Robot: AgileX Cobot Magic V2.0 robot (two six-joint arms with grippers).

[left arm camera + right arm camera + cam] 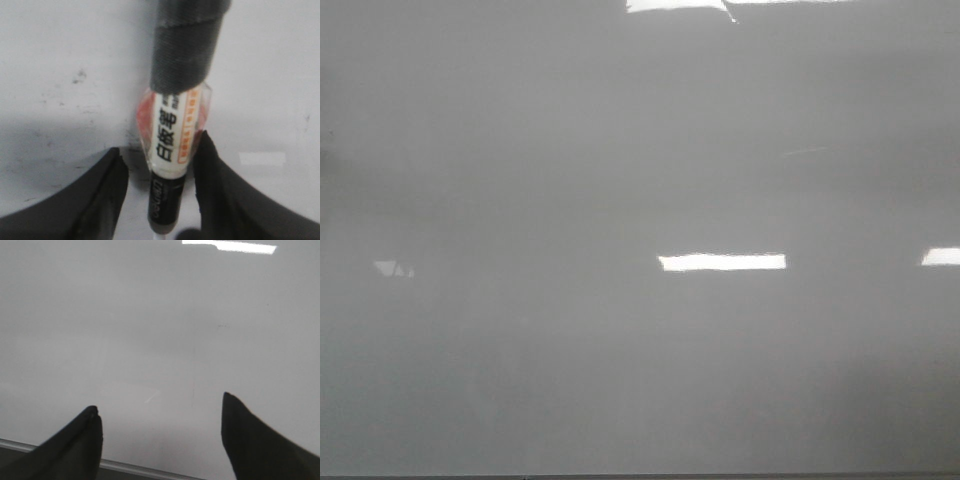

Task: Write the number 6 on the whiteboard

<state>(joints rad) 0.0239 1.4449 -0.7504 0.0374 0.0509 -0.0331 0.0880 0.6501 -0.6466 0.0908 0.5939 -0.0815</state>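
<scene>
The whiteboard [640, 360] fills the front view, glossy grey-white with bright rectangular reflections and a thin dark bottom edge. No number 6 shows on it in any view. Neither gripper shows in the front view. In the left wrist view my left gripper [160, 165] straddles a whiteboard marker [172, 135] with a white and orange label, a black end and a grey wrapped end. The jaws are apart: one finger [212, 170] touches the label and a gap shows at the other. My right gripper [160, 415] is open and empty over the whiteboard [160, 330].
The board's thin metal frame [140, 467] runs just below my right fingers. The pale surface [60, 90] under the marker carries small dark smudges. A faint scratch [805, 152] marks the board at the upper right.
</scene>
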